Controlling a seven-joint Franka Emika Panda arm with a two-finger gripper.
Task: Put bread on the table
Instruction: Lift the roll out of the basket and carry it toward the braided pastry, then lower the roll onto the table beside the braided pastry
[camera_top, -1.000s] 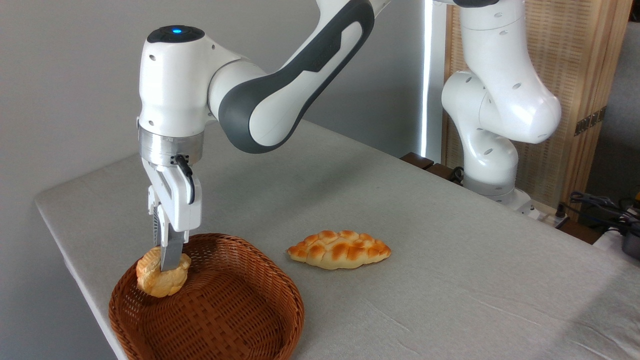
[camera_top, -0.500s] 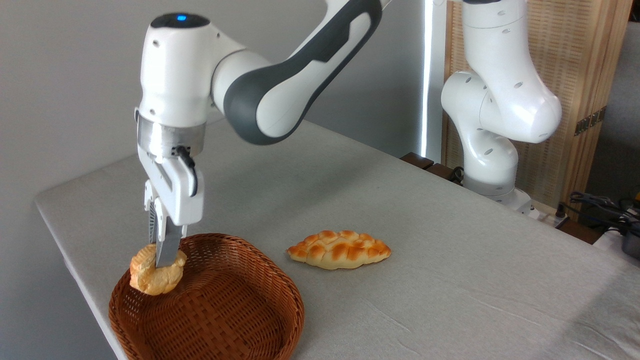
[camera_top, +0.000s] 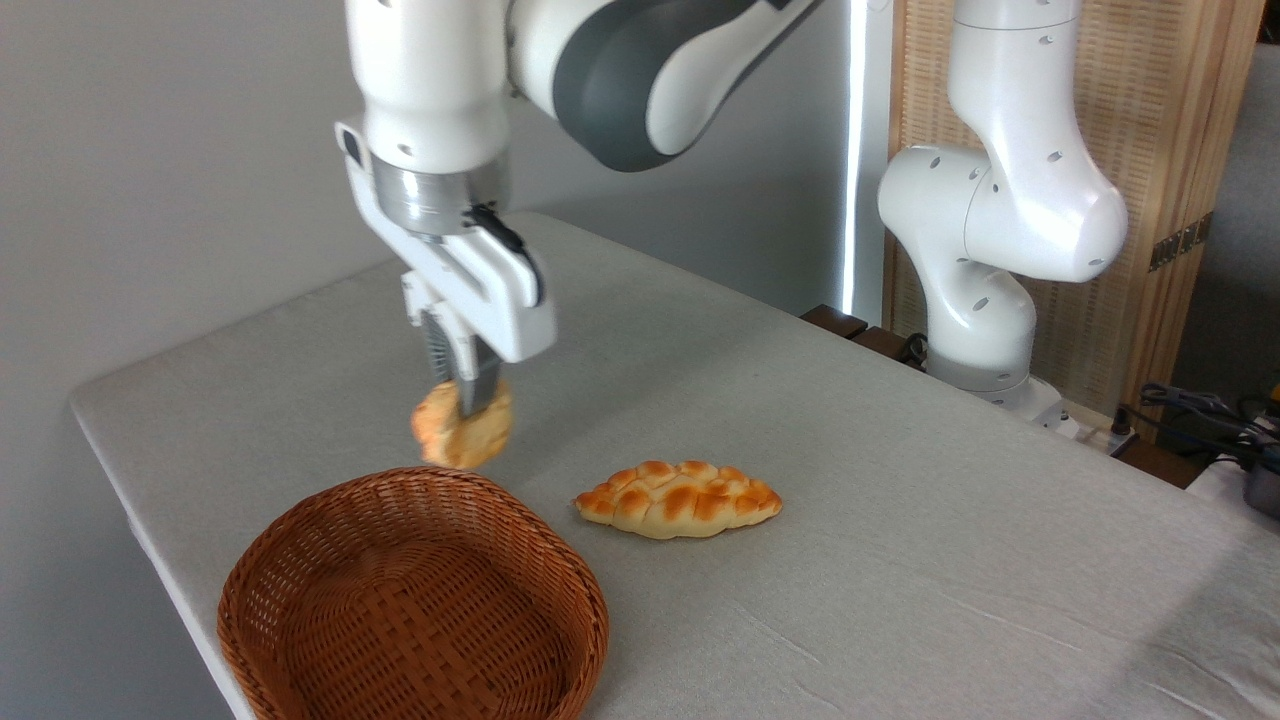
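The bread (camera_top: 462, 436) is a small round bun. It hangs in the air, above the table (camera_top: 900, 560) and just past the far rim of the basket (camera_top: 412, 598). It touches nothing but the gripper (camera_top: 468, 395), whose two fingers pinch it from both sides near its top. It looks a bit blurry, so it may be moving. I think it is held this high so it can clear the basket rim and be set down on the cloth.

The basket has nothing in it. It sits near the table's front left corner. A longer loaf (camera_top: 678, 498) lies on the cloth just to the right of the basket, not touching it. There is bare cloth behind the basket and left of the loaf, a good spot for the bun.

I can see no words or labels anywhere.
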